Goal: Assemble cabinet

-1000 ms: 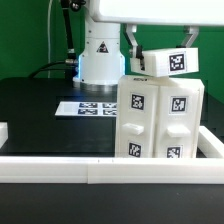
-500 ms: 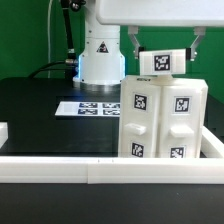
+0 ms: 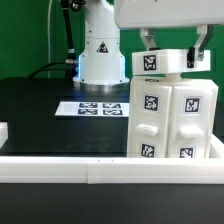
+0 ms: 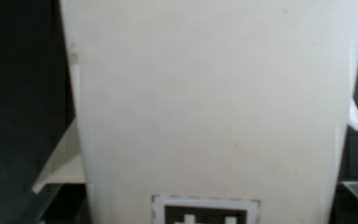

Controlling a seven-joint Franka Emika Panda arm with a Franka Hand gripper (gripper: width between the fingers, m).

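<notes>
The cabinet (image 3: 172,120) stands upright at the exterior view's right, against the white corner rail. It is a white box with two knobbed door panels that carry marker tags. My gripper (image 3: 172,52) is directly above it and shut on a small white tagged top piece (image 3: 158,62), which lies level on the cabinet's top. One finger (image 3: 147,42) shows on each side of the piece. In the wrist view the white piece (image 4: 202,100) fills most of the picture, with one tag (image 4: 208,212) near the fingers. The fingertips are hidden there.
The marker board (image 3: 97,107) lies flat on the black table behind the cabinet. A white rail (image 3: 60,172) runs along the front. The arm's base (image 3: 100,55) stands at the back, and a small white block (image 3: 3,130) sits at the left edge.
The held piece has swivelled while staying level on the cabinet's top. The cabinet, piece and gripper have shifted toward the exterior view's right.
</notes>
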